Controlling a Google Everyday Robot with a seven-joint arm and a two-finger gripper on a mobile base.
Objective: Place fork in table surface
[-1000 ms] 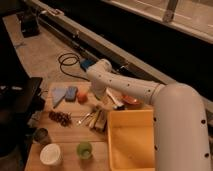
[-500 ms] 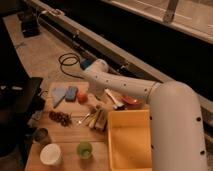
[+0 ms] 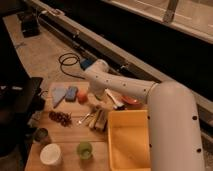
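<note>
The fork [image 3: 86,118] is a thin silver piece lying flat on the tan wooden table surface [image 3: 67,136], between the grape bunch [image 3: 60,117] and some tan wooden pieces [image 3: 100,119]. My white arm reaches in from the lower right and bends at a joint [image 3: 97,71] over the table's far edge. My gripper [image 3: 98,102] hangs down from it, just above and behind the fork, beside an orange fruit [image 3: 81,97]. I cannot tell whether it touches the fork.
A big yellow tub [image 3: 128,141] fills the table's right side. A white-handled utensil [image 3: 114,98] and a red bowl [image 3: 131,102] lie behind it. A blue sponge [image 3: 71,93], pale cloth [image 3: 59,94], dark can [image 3: 41,135], white cup [image 3: 50,154] and green cup [image 3: 84,150] stand around.
</note>
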